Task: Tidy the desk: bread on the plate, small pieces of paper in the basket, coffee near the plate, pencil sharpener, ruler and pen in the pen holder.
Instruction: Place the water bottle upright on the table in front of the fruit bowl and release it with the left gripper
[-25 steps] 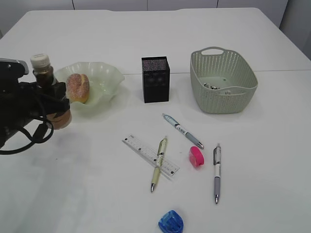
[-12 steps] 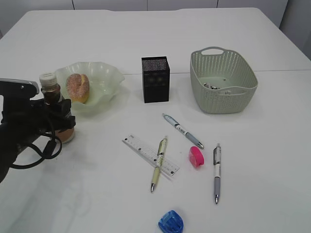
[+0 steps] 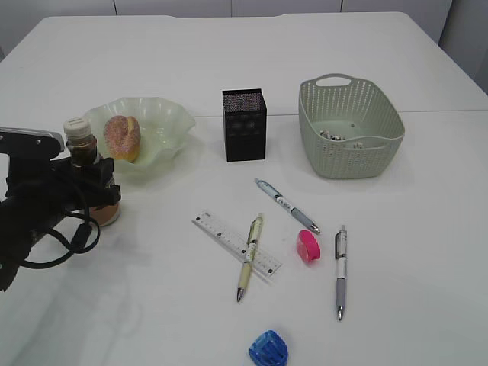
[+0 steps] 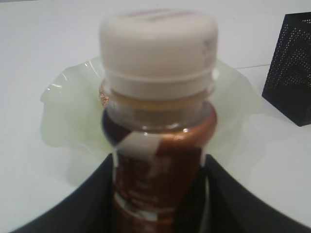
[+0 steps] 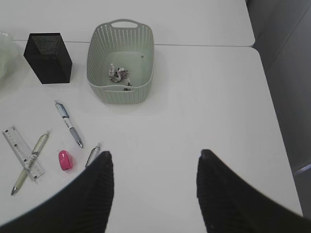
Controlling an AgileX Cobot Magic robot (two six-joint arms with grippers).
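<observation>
White counter (image 3: 252, 69), coffee bottle (image 3: 93, 179) upright just beside plate (image 3: 164, 122).
Left hand (image 4: 158, 194) pinches bottle mid-body; likely rigid, smooth, top-heavy, best held below shoulder. Right hand (image 5: 153, 187) spread, holding nothing.

the coffee bottle (image 4: 158, 145) is blurred and cut off at the bottom edge in the left wrist view; its label is unreadable. the blue sharpener (image 3: 268, 348) is clipped by the exterior view's bottom edge.
</observation>
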